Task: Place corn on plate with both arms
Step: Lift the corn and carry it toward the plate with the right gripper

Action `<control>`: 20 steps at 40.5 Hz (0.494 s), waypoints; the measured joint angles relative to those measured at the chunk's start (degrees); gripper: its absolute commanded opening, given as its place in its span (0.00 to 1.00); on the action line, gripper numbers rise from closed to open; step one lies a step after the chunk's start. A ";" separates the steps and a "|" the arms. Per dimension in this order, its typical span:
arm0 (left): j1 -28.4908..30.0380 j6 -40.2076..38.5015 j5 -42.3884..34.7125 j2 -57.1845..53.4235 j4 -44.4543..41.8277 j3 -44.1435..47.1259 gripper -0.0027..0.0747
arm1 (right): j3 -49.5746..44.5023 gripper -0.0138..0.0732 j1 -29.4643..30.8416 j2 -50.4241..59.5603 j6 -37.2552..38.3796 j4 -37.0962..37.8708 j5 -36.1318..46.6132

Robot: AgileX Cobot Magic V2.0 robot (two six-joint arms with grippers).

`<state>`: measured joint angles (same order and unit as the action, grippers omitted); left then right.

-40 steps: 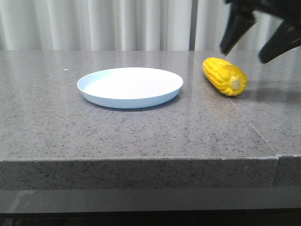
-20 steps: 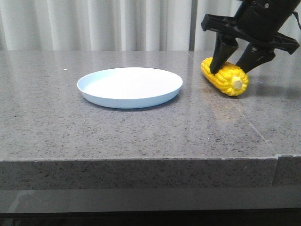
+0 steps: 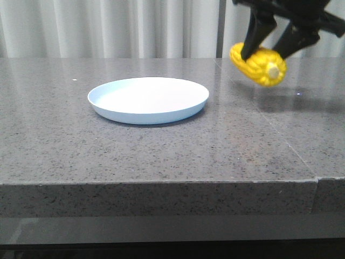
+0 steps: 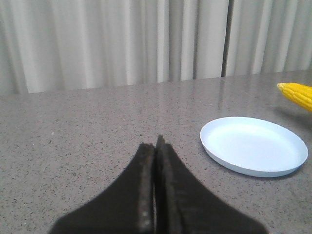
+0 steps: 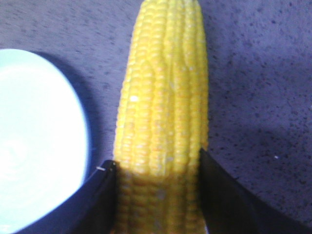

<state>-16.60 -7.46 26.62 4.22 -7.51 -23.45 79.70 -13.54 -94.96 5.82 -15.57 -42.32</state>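
The yellow corn (image 3: 259,66) hangs above the table at the right, its pale cob end toward the camera. My right gripper (image 3: 272,46) is shut on the corn and grips it from above; in the right wrist view the two black fingers clamp the corn (image 5: 163,117) on both sides. The pale blue-white plate (image 3: 149,100) lies on the table to the left of the corn; its rim also shows in the right wrist view (image 5: 73,122). My left gripper (image 4: 156,146) is shut and empty, high over the table, left of the plate (image 4: 253,151). The corn's tip (image 4: 297,93) shows beyond the plate.
The grey speckled stone table (image 3: 161,151) has a seam (image 3: 280,135) running toward its front edge at the right. Pale curtains (image 3: 108,27) hang behind the table.
My right gripper came down over the corn, closed on it, and has lifted it off the table. The plate has not moved.
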 measured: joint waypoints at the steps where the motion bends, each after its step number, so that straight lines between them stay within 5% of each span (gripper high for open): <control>1: 0.00 0.00 0.00 0.00 0.00 0.00 0.01 | 0.51 0.24 -0.72 0.11 0.94 0.76 -0.25; 13: 0.00 0.00 0.00 0.00 0.00 0.00 0.01 | 6.92 0.24 -13.34 -1.51 19.85 15.57 -3.01; 20: 0.00 0.00 0.00 0.00 0.00 0.00 0.01 | 9.37 0.24 -19.21 -6.54 28.77 18.27 -2.52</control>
<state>-16.60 -7.46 26.62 4.22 -7.51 -23.45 89.07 -32.75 -101.49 34.60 2.70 -44.84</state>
